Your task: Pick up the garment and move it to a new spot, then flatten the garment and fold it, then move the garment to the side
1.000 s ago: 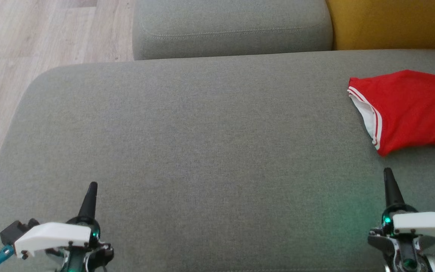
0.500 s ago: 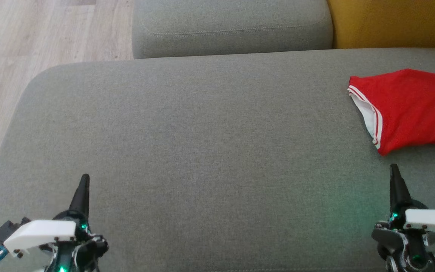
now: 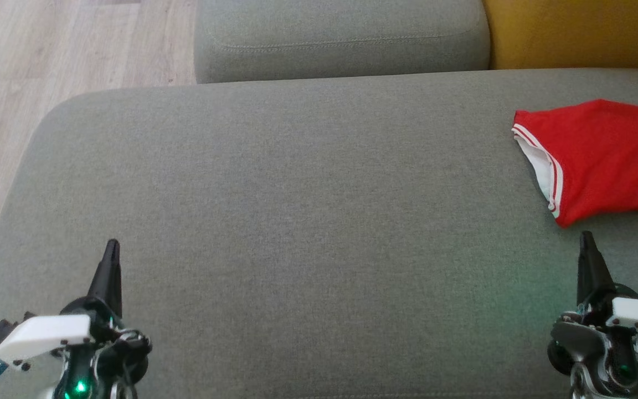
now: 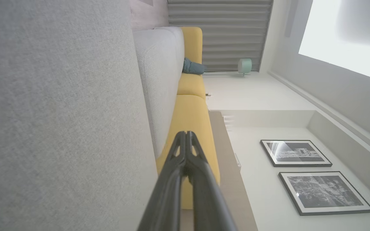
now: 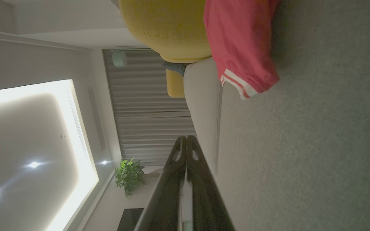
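Both jaws clenched on nothing, red garment [image 3: 607, 160] on grey sofa cushion [image 3: 297, 221], near the right jaws, untouched

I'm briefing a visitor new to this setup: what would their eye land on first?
The red garment with white-striped trim, lying at the far right of the grey sofa seat. Then the yellow cushion at the top right, and the shut left end effector and right end effector low in the corners, clear of the garment.
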You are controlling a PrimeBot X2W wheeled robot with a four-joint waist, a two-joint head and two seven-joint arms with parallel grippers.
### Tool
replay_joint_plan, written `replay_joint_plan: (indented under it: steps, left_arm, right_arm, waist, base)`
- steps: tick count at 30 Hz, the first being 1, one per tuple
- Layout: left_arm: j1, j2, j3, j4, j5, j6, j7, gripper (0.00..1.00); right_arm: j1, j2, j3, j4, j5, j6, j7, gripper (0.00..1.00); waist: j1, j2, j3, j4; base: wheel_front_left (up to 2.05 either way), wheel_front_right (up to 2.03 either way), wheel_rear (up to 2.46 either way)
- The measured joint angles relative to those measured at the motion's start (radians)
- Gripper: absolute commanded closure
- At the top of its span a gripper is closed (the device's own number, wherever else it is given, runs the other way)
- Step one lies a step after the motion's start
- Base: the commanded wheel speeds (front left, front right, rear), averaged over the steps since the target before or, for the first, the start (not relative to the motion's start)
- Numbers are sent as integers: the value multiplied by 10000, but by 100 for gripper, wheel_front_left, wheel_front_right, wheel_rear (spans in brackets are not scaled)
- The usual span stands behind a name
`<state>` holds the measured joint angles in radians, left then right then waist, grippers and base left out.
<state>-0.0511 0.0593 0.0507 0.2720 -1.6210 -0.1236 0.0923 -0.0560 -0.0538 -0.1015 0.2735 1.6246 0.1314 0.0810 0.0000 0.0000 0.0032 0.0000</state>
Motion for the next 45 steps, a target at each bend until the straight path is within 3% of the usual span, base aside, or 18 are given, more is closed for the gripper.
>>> replay_joint_plan:
  steps: [45]
  left_arm:
    - [-31, -65, 169, 19, -10, 0, 31, 100]
  right_arm:
    - [-4, 12, -109, 15, 21, 0, 132, 100]
  waist:
    - [0, 0, -1, 0]
  base:
    - [0, 0, 0]
